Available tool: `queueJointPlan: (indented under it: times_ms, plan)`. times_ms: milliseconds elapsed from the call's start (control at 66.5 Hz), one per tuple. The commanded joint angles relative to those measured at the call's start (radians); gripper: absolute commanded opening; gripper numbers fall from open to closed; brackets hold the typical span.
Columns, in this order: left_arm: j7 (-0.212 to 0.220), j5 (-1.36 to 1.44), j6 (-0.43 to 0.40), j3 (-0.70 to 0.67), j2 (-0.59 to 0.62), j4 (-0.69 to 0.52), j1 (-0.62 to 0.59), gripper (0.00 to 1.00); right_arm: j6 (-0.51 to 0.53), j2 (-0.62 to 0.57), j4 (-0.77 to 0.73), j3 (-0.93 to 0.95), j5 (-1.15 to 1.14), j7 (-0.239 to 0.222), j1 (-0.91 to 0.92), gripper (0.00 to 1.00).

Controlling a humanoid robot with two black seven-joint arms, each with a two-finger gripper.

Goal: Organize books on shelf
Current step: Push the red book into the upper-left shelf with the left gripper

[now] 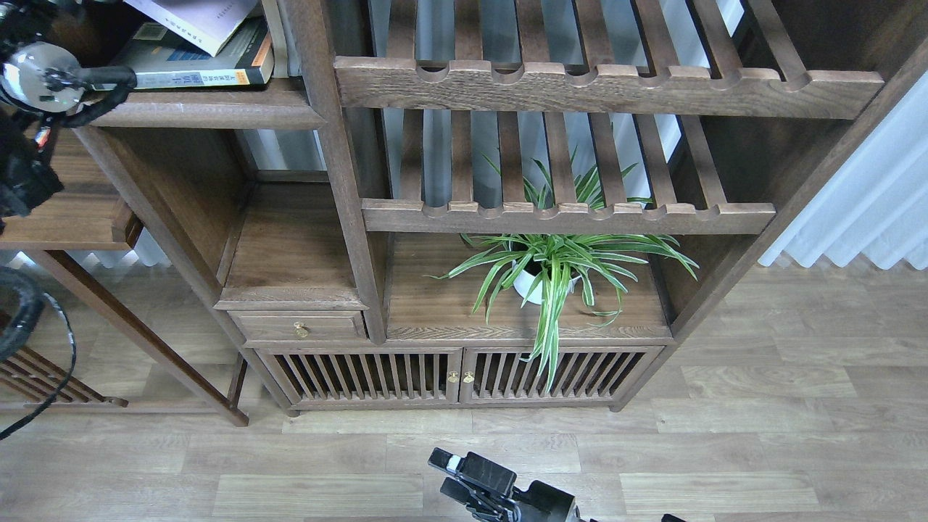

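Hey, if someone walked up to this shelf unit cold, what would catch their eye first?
Probably the spider plant, bright green and striped, in a white pot on the lower middle board, its leaves spilling over the slatted doors. Next, the books stacked flat on the shelf at top left, a white one tilted over a thick grey and yellow one. The right gripper pokes in at the bottom edge over the floor.
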Motion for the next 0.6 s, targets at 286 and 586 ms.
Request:
queueJointPlan:
  times_ms: [286,586]
  plan:
    - [0.001,-0.011,0.061,-0.027,0.15,-0.304,0.121,0.98,0.0,-0.007,0.0,0.002,0.0,0.038,0.001,0.98]
    - [0.001,-0.039,0.083,-0.098,0.403,-0.723,0.412,0.98,0.0,0.001,-0.004,0.002,-0.001,0.038,0.012,0.98]
